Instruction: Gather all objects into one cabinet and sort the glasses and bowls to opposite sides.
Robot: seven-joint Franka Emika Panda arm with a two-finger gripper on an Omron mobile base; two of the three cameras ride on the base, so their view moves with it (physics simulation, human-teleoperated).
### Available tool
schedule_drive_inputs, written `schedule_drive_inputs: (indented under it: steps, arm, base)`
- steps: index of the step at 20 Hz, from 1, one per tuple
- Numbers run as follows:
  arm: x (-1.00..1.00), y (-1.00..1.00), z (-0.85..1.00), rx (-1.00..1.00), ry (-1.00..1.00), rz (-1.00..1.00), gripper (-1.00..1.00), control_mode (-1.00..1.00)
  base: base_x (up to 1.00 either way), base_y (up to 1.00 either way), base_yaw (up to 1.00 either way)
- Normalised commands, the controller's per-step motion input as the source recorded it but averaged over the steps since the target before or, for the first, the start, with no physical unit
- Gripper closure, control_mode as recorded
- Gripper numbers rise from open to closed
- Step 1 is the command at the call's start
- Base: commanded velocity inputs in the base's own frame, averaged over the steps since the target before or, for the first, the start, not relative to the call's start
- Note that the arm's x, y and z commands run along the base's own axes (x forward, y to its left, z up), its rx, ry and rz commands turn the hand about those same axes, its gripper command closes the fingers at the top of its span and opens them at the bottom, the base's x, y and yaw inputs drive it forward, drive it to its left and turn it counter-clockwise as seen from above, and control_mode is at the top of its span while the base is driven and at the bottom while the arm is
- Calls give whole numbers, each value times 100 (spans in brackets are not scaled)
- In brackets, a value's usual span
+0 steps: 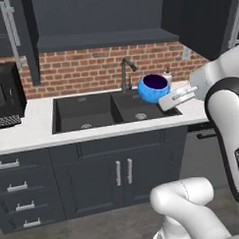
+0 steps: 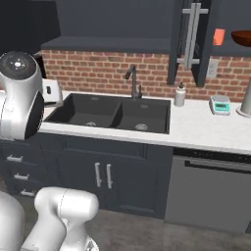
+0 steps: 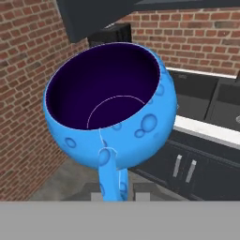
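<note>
At the bottom middle of the hand view the claw [image 3: 115,190] is clamped on the handle of a blue cup [image 3: 112,105], whose bright spotted bowl and dark inside take up the centre of that frame, tipped toward the camera. In the left base view the same blue cup [image 1: 153,88] hangs in the air right of centre, just off the end of the white arm [image 1: 224,102], above the right basin of the dark double sink [image 1: 111,109] and in front of the black faucet [image 1: 125,74]. The sink is set into a white countertop [image 1: 23,133] that runs across the middle of the frame, with dark drawers and doors below it. In the right base view, farther along the countertop at the right, a soap bottle [image 2: 180,95] stands just beside the sink, and a small scale [image 2: 220,105] lies nearer the right edge. Behind everything a red brick wall [image 2: 98,68] spans the frame. At the upper right of that view the cabinet [image 2: 223,50] stands with its long-handled door [image 2: 188,37] swung open, and on its shelf an orange mug [image 2: 218,37] stands just left of a reddish-brown bowl [image 2: 241,38], the two apart.
</note>
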Motion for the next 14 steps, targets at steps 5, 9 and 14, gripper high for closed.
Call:
schedule_drive_inputs:
  steps: [5,9,14]
  arm:
    - [0,0,0,0,0,0,100,100]
    - [0,0,0,0,0,0,100,100]
    - [0,0,0,0,0,0,100,100]
  base:
    - [-4,-59,-6]
    - [0,-74,-3]
    - [-10,-75,0]
